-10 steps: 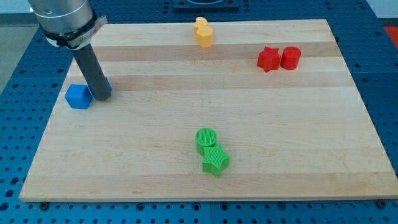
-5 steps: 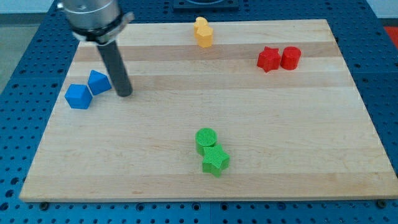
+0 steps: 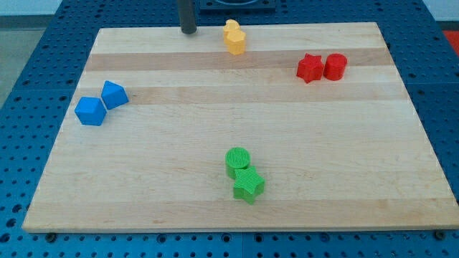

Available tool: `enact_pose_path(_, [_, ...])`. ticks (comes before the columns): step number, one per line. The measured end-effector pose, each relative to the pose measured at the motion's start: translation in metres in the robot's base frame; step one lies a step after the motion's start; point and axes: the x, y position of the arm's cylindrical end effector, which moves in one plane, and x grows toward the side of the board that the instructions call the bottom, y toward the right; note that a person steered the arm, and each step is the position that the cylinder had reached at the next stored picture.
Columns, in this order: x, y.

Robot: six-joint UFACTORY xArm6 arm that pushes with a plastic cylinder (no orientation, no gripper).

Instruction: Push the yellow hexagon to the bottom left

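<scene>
The yellow hexagon (image 3: 235,41) sits near the board's top edge, a little left of centre, touching a second yellow block (image 3: 230,28) just above it. My tip (image 3: 188,31) is at the board's top edge, to the left of the yellow blocks, with a gap between them. Only the rod's lower end shows.
Two blue blocks (image 3: 90,111) (image 3: 114,94) lie at the view's left. A red star (image 3: 309,68) and red cylinder (image 3: 335,66) are at the upper right. A green cylinder (image 3: 238,160) and green star (image 3: 248,185) sit at the bottom centre. The wooden board (image 3: 344,158) rests on a blue pegboard.
My tip has moved from beside the blue blocks at the left up and right to the board's top edge near the yellow blocks. No block moved.
</scene>
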Motion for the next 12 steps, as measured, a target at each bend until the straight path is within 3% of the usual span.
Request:
enact_pose_path(6, [0.0, 0.161])
enact_pose_path(12, [0.024, 0.134])
